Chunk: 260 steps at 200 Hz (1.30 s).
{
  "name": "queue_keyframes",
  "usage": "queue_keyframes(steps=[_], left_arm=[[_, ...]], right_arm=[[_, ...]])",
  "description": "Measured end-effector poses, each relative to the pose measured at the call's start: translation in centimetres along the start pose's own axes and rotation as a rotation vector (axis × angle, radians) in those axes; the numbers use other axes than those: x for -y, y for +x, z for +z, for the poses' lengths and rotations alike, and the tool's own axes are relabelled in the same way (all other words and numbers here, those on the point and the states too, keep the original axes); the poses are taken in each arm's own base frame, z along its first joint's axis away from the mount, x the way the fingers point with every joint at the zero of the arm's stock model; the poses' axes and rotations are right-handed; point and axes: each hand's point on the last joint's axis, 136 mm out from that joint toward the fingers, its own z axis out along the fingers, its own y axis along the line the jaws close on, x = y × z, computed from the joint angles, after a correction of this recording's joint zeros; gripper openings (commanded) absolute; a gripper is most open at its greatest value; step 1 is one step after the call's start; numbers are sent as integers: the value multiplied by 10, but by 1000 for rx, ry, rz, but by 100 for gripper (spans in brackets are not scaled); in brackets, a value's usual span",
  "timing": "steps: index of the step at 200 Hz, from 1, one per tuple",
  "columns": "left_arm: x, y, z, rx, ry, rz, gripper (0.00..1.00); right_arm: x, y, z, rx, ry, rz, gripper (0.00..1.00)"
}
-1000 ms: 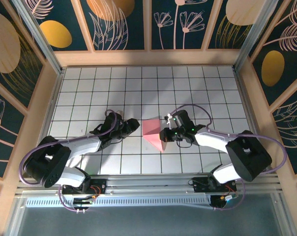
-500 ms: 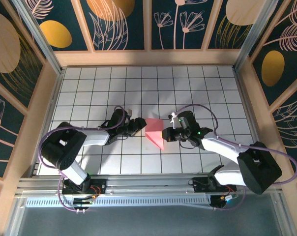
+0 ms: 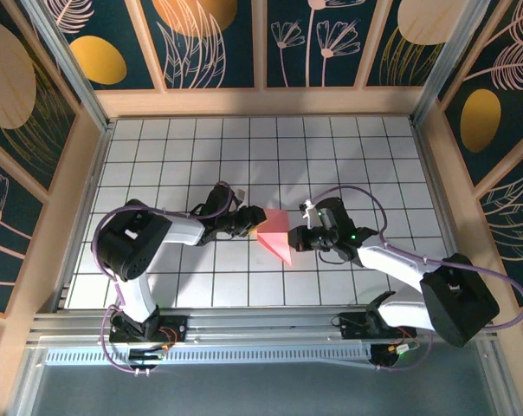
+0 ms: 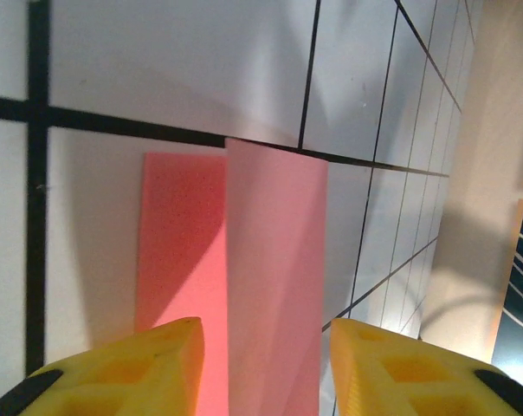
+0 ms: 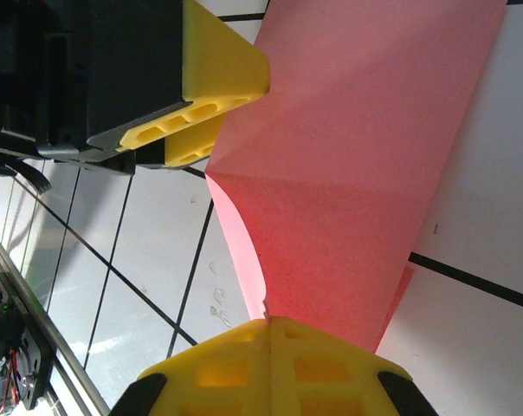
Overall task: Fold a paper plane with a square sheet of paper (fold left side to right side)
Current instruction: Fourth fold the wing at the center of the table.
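Pink paper (image 3: 274,232): part-folded, centre of table (image 3: 348,156), between the claws. Right claw (image 5: 268,328): pinching its raised flap, seemingly mid-fold; left claw (image 4: 266,338): jaws apart, straddling the sheet. Next: carry flap across, align edges, press crease.

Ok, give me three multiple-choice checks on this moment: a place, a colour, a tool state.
1. The paper lies: A in a far corner; B between left tool and right tool; C at the near edge.
2. Its colour: A white; B blue; C salmon-pink.
3. The right tool is: A shut on the paper; B open above it; C open, elsewhere.
B: top view shows a tool at each side. C: pink in every view. A: its fingers meet on the paper's edge.
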Motion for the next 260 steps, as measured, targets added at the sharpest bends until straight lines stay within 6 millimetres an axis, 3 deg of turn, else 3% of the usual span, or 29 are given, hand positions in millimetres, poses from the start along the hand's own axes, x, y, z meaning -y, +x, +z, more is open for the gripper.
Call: queue_keyframes(steps=[59,95,131,156,197,230,260], left_arm=[[-9,-4,3,15,-44,20,14],[-14,-6,2,29,-71,24,2],[-4,-11,-10,77,-62,24,0],[2,-13,-23,123,-55,10,0],[13,-15,-38,187,-36,-22,0],[13,-15,-38,199,-39,-38,0],[13,-14,-38,197,-41,-44,0]], right_arm=[[6,-1,-1,8,15,12,0],[13,-1,-3,14,39,23,12],[22,-7,-9,17,127,42,24],[27,-21,-19,40,229,39,35],[3,-32,-31,69,335,-37,42],[-24,-15,-17,22,392,-111,46],[-24,13,9,-62,487,-164,48]])
